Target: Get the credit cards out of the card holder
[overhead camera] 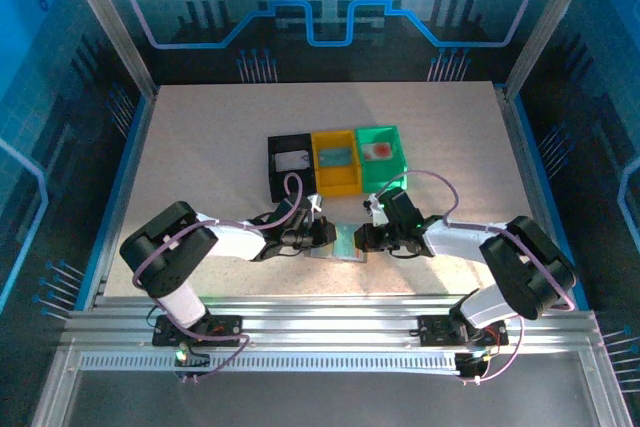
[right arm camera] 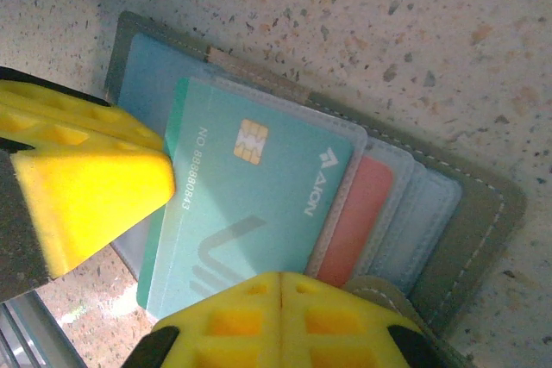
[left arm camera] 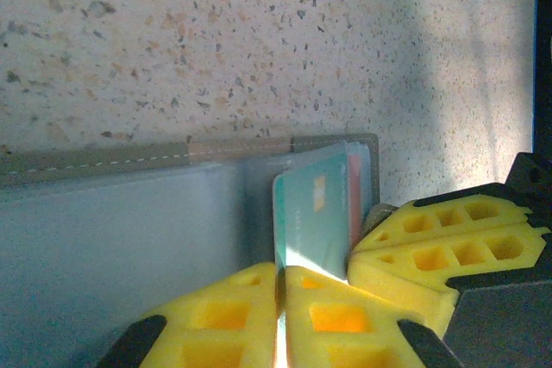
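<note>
The left claw (left arm camera: 280,316) is pinched shut on the near edge of a teal card (right arm camera: 250,213), which stands half out of the grey card holder (right arm camera: 483,230). The holder lies open on the desk (overhead camera: 200,147) between the two claws. Just right of the teal card, a red card (right arm camera: 366,213) sits in its pocket. The right claw (right arm camera: 280,321) is closed against the holder's edge, apparently pinning it. Beyond both claws, three bins (overhead camera: 338,185) each hold a card (overhead camera: 336,157), so three look done and at least two remain.
</note>
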